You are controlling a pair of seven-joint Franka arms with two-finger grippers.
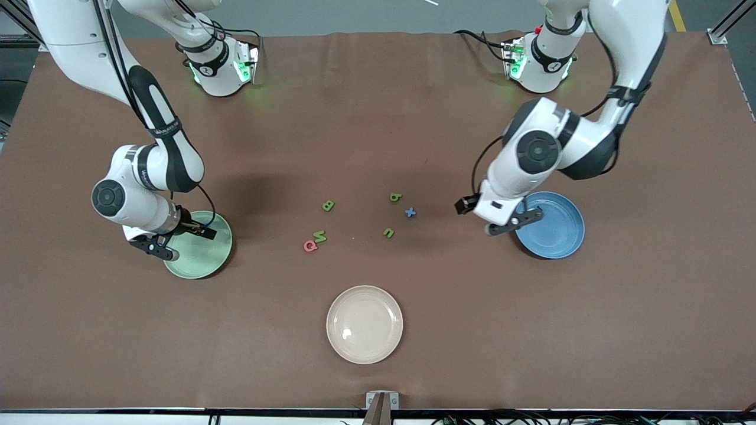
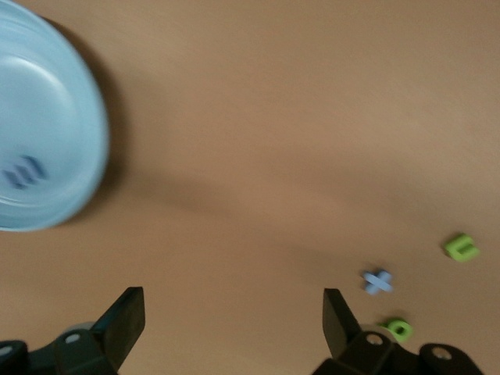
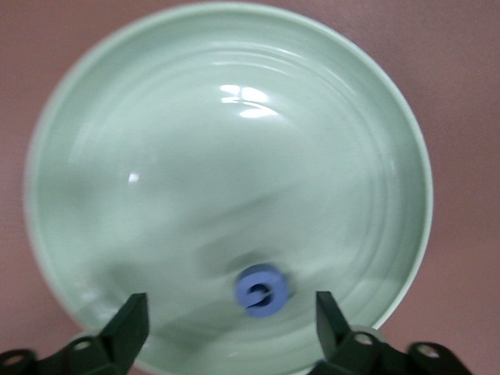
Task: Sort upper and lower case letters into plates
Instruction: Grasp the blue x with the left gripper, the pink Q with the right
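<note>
Right gripper (image 3: 226,328) hung over the pale green plate (image 1: 204,265), fingers apart, a small blue letter (image 3: 263,290) lying in the plate below it. Left gripper (image 2: 234,324), fingers also spread, hovered at the blue plate (image 1: 558,233)'s edge. Loose letters (image 1: 319,236) lay on the worktop (image 1: 378,118) between the plates.

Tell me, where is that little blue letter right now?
The round blue letter lies in the pale green plate at the right arm's end of the table, directly under the right tool, whose fingers are open.
</note>
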